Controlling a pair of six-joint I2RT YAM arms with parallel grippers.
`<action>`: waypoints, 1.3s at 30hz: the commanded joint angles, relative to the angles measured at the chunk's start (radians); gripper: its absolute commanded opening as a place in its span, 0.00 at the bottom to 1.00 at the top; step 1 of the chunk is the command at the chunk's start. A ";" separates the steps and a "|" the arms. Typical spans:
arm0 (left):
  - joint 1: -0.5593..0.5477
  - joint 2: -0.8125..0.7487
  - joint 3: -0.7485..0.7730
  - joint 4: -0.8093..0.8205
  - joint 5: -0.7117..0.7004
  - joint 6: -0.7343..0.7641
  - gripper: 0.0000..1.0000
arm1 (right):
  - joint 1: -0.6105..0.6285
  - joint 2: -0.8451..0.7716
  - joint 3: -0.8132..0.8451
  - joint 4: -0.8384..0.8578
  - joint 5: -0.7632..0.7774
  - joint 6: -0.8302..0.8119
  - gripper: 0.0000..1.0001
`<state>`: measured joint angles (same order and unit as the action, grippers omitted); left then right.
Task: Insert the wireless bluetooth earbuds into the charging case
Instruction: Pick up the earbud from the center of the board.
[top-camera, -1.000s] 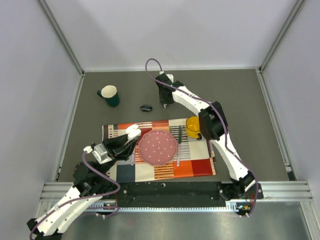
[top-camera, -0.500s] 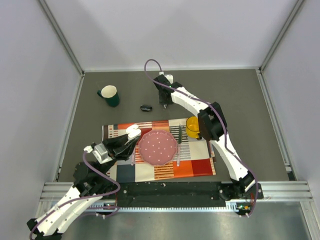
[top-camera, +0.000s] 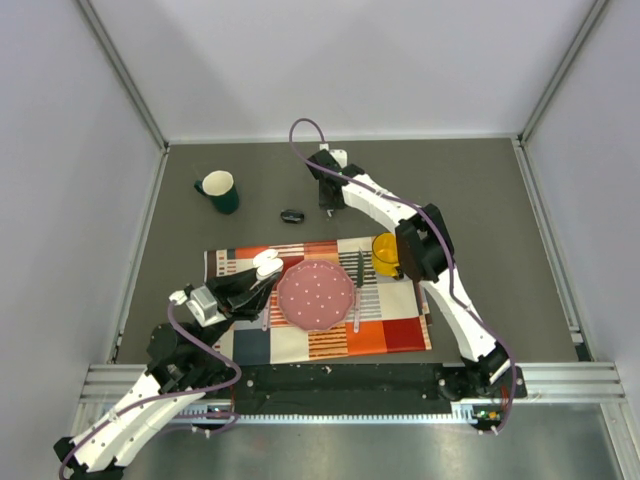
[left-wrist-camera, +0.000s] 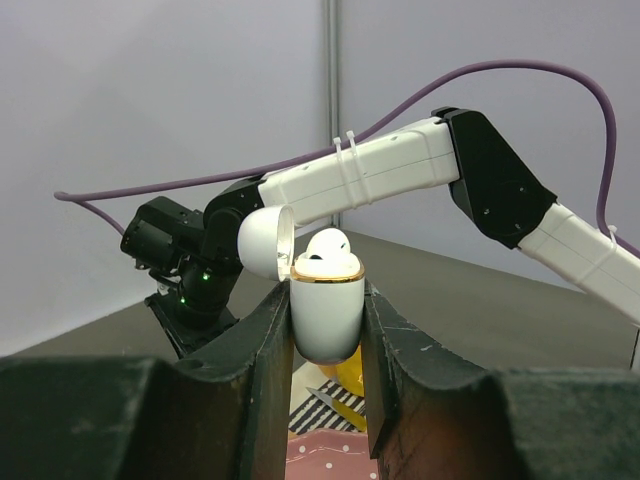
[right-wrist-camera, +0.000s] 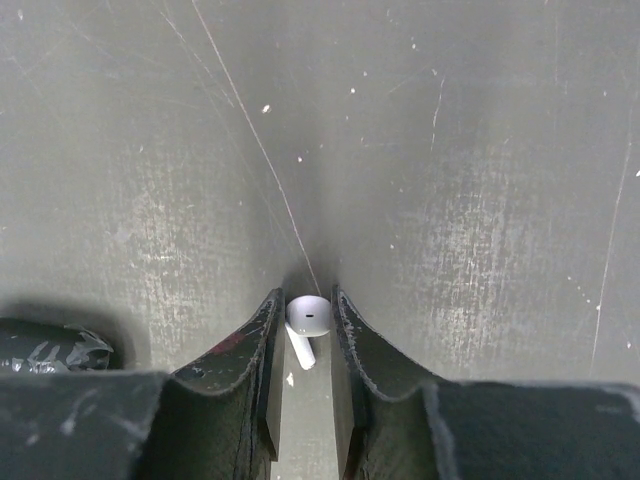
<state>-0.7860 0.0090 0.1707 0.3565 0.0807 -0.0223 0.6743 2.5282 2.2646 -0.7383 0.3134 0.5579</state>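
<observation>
A grey table (top-camera: 480, 200) is seen from above, and a striped and checked placemat (top-camera: 390, 325) is laid on its near part. A pink plate (top-camera: 315, 295) is set in the middle of the placemat, and a yellow mug (top-camera: 387, 250) is placed at its far right corner. A green mug (top-camera: 220, 190) is placed well apart on the bare table at the far left. A small black oval object (top-camera: 291, 216) is found beyond the placemat. The charging case (left-wrist-camera: 325, 320) is held upright by the left gripper (left-wrist-camera: 325, 300), which is closed tight on its body, above the left part of the placemat. Its lid (left-wrist-camera: 262, 242) is swung open, and one earbud (left-wrist-camera: 330, 245) is seated inside. The right gripper (right-wrist-camera: 308, 300) is positioned at the table beyond the placemat. The other earbud (right-wrist-camera: 306, 320) is seen lying on the table between its narrowly set fingers; whether it is pressed by them cannot be told.
</observation>
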 joint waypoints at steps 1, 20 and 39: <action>0.001 -0.124 0.039 0.029 -0.012 0.013 0.00 | 0.019 -0.026 -0.036 -0.087 -0.016 0.008 0.15; 0.001 -0.110 0.036 0.050 -0.039 0.013 0.00 | 0.060 -0.619 -0.661 0.405 -0.056 0.033 0.00; 0.001 -0.089 -0.042 0.188 -0.055 0.004 0.00 | 0.438 -1.359 -1.462 1.534 0.191 0.028 0.00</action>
<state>-0.7864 0.0086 0.1444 0.4641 0.0319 -0.0231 1.0435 1.2457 0.8387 0.4583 0.4412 0.6415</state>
